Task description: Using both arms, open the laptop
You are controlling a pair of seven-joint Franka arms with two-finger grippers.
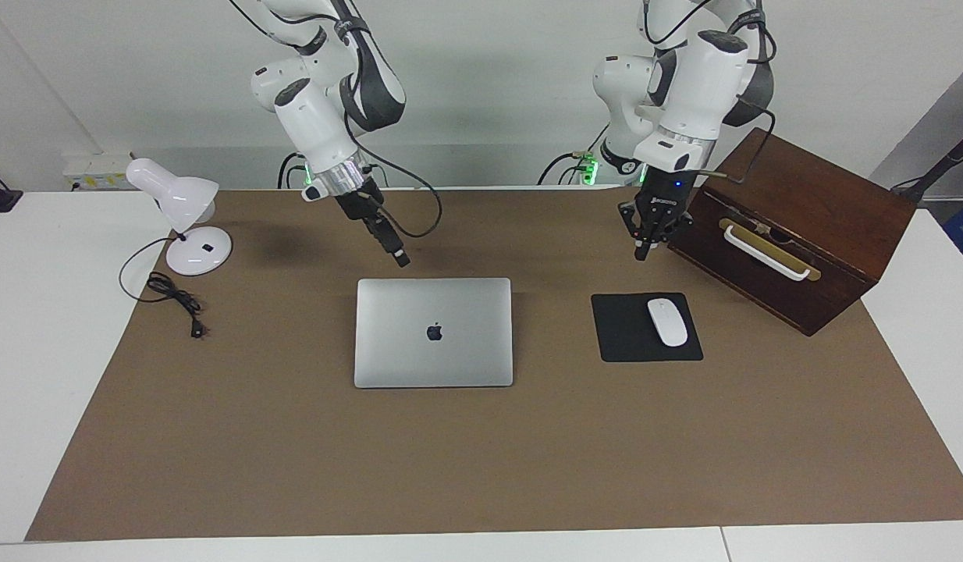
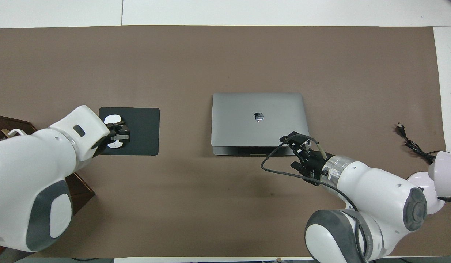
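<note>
The silver-grey laptop (image 1: 433, 332) lies closed and flat on the brown mat (image 1: 481, 453), with its apple logo facing up. It also shows in the overhead view (image 2: 258, 117). My right gripper (image 1: 401, 257) hangs in the air over the mat, just off the laptop's edge nearest the robots, toward the right arm's end; it also shows in the overhead view (image 2: 292, 139). My left gripper (image 1: 643, 251) hangs in the air beside the wooden box, its fingers drawn together to one tip and holding nothing. In the overhead view it (image 2: 117, 133) covers part of the mouse.
A black mouse pad (image 1: 630, 339) with a white mouse (image 1: 667, 321) lies beside the laptop, toward the left arm's end. A dark wooden box (image 1: 801, 234) with a white handle stands close to the left gripper. A white desk lamp (image 1: 181, 203) and its black cord (image 1: 177, 300) sit at the right arm's end.
</note>
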